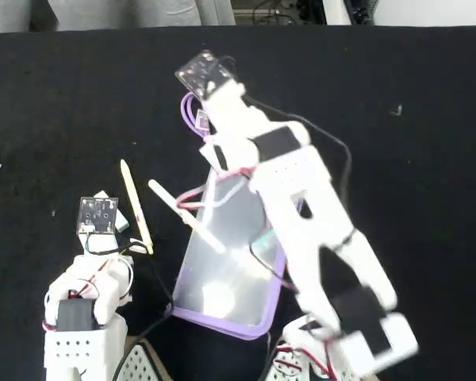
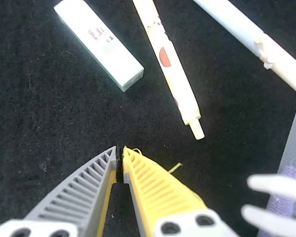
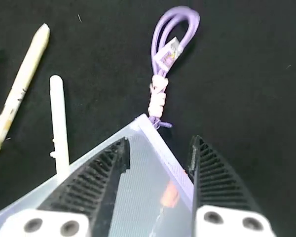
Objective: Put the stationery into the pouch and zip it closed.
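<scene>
pouch (image 1: 222,278) lies flat mid-table, something orange inside, can't tell what. eraser (image 2: 99,44) and yellow pen (image 2: 170,69) lie on the table (image 1: 412,159) left of it; white pen (image 1: 186,216) crosses its left edge. left gripper (image 2: 119,157) fingers tip to tip, holding nothing, near the eraser. right gripper (image 3: 160,145) is part open over the pouch corner by the purple loop (image 3: 170,39). pouch sits well in from the table's far edge.

Left gripper (image 2: 119,151), jaws pressed together, over black cloth (image 2: 39,123); eraser (image 2: 99,44), cream pen (image 2: 168,64), white pen (image 2: 251,35) ahead, apart.
</scene>
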Tool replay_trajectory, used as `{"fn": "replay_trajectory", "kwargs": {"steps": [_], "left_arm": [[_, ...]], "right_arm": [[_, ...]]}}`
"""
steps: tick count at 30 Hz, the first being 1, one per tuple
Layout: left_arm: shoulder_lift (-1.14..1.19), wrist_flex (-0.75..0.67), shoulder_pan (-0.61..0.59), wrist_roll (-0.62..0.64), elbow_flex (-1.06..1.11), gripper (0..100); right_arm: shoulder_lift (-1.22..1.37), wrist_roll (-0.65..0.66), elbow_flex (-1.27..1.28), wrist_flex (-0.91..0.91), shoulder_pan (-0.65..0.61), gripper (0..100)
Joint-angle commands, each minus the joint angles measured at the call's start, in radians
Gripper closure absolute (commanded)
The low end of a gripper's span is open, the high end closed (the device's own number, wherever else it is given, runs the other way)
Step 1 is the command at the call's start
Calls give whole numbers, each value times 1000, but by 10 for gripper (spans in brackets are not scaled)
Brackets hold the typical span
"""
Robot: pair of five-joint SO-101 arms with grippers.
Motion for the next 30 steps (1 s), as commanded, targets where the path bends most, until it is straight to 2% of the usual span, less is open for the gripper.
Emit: {"fn": "replay_trajectory", "kwargs": {"steps": [1, 14, 25, 27, 30], "left_arm": [[-3, 5, -2, -5, 21, 970], [-3, 5, -2, -5, 21, 970], [-3, 5, -2, -5, 21, 970], [-3, 5, -2, -5, 21, 970], [-3, 5, -2, -5, 21, 970]], "right_arm": [[183, 3, -185, -26, -12, 797], [708, 32, -547, -17, -12, 797], [931, 64, -713, -17, 43, 798], [957, 64, -731, -17, 51, 820], [975, 64, -750, -8, 57, 923]]}}
